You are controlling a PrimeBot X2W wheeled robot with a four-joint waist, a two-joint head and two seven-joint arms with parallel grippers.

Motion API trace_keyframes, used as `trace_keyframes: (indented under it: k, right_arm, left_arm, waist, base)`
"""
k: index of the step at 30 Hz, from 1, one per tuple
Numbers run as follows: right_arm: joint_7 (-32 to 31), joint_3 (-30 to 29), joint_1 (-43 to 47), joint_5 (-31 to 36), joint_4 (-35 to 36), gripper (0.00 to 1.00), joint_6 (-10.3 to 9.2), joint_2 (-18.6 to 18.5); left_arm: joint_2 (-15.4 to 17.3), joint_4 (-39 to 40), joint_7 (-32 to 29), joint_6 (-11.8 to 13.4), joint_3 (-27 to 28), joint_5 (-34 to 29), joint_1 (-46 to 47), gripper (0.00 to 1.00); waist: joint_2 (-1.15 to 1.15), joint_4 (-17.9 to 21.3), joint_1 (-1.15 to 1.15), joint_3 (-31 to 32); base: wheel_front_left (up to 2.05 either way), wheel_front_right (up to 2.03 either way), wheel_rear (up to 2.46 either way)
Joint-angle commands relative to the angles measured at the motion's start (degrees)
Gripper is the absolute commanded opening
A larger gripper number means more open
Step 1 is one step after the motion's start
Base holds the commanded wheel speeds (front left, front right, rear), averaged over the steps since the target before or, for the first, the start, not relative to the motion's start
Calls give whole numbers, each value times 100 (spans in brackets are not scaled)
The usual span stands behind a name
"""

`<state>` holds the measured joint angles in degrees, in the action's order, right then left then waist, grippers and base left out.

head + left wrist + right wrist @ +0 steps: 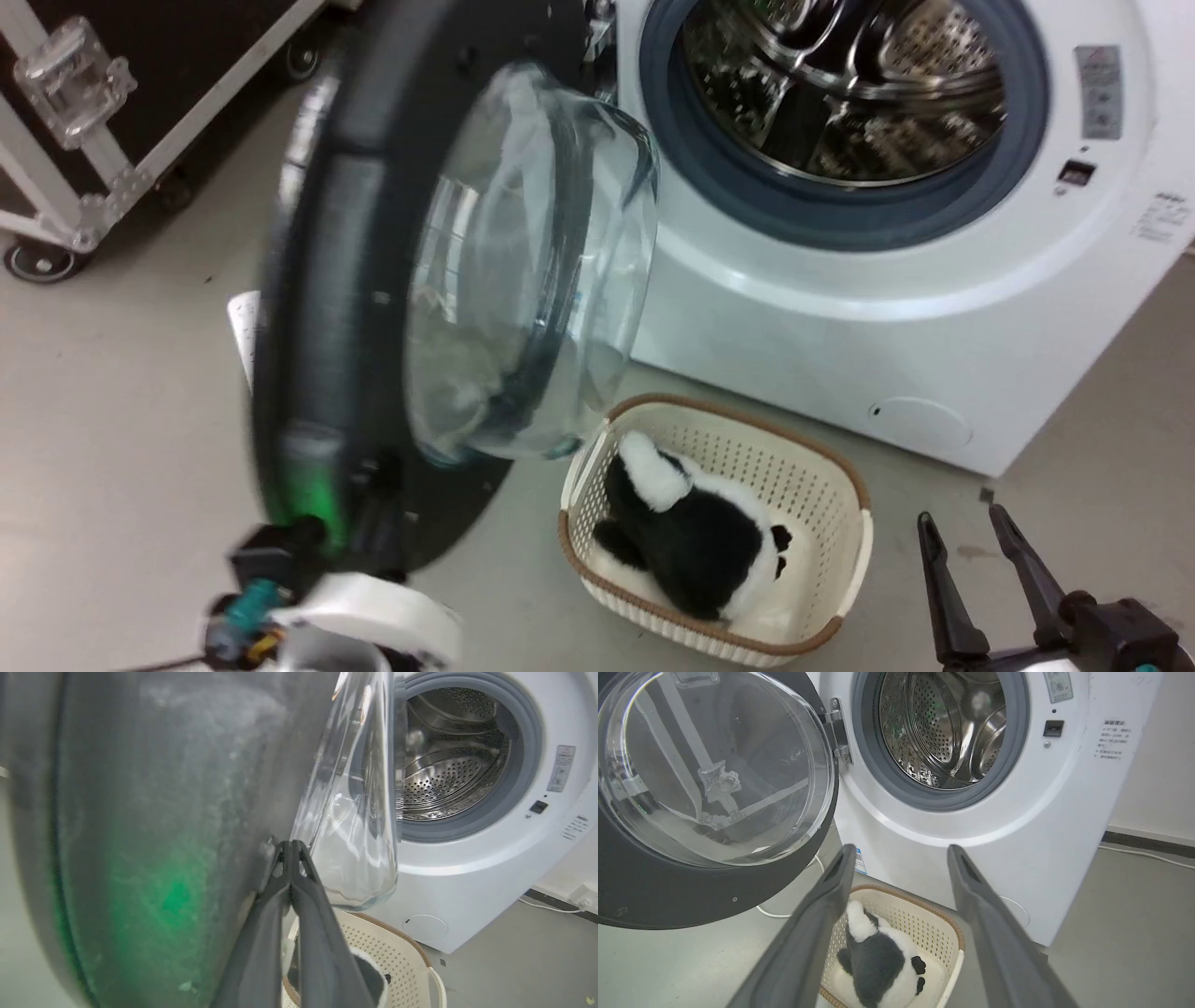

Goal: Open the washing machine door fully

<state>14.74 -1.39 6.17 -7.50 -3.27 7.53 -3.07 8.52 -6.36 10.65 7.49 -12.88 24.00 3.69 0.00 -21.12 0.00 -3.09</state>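
Note:
The washing machine door (pixel 322 280) is a big black disc with a bulging clear glass bowl (pixel 532 261), swung out to the left of the white washing machine (pixel 840 336). Its hinge (pixel 838 728) sits at the left of the opening, and the steel drum (pixel 840 84) is exposed. My left gripper (pixel 290 848) is shut, its tips resting against the door's inner face (pixel 163 812) beside the glass. In the head view the left gripper (pixel 381 509) is low on the door's rim. My right gripper (pixel 962 515) hangs open at the lower right, apart from the door (pixel 714 896).
A cream basket (pixel 854 495) holding a black-and-white plush toy (pixel 691 541) stands on the floor under the door's edge, in front of the machine. A black wheeled case (pixel 93 121) stands at the far left. A white cable (pixel 770 912) lies on the floor.

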Motion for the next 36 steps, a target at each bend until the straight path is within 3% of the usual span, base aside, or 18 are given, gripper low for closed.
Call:
trace_keyframes:
  k: [1,12,22,30,36]
  right_arm:
    - [26,7,-126,53,12,100,-4,19]
    - [26,-43,-346,358,99,100,-4,19]
    - [26,-116,-543,491,185,100,-4,-1]
    - [26,-141,-555,487,169,100,-4,0]
    - [26,-191,-584,464,183,100,-4,5]
  left_arm:
    - [105,-47,35,49,170,88,176,0]
    - [816,-671,35,91,1285,631,983,0]
    - [1435,-1810,189,-112,2091,1131,1816,0]
    - [1599,-2373,365,-264,2315,1147,2037,0]
    - [1384,-2008,429,-287,2154,533,1879,0]
  waist:
    - [0,-59,0,-180]
    - [0,178,0,-893]
    - [0,473,0,-1277]
    - [0,552,0,-1268]
    - [0,584,0,-1004]
  base:
    - [0,0,0]
    - [0,0,0]
    - [0,0,0]
    - [0,0,0]
    - [0,0,0]
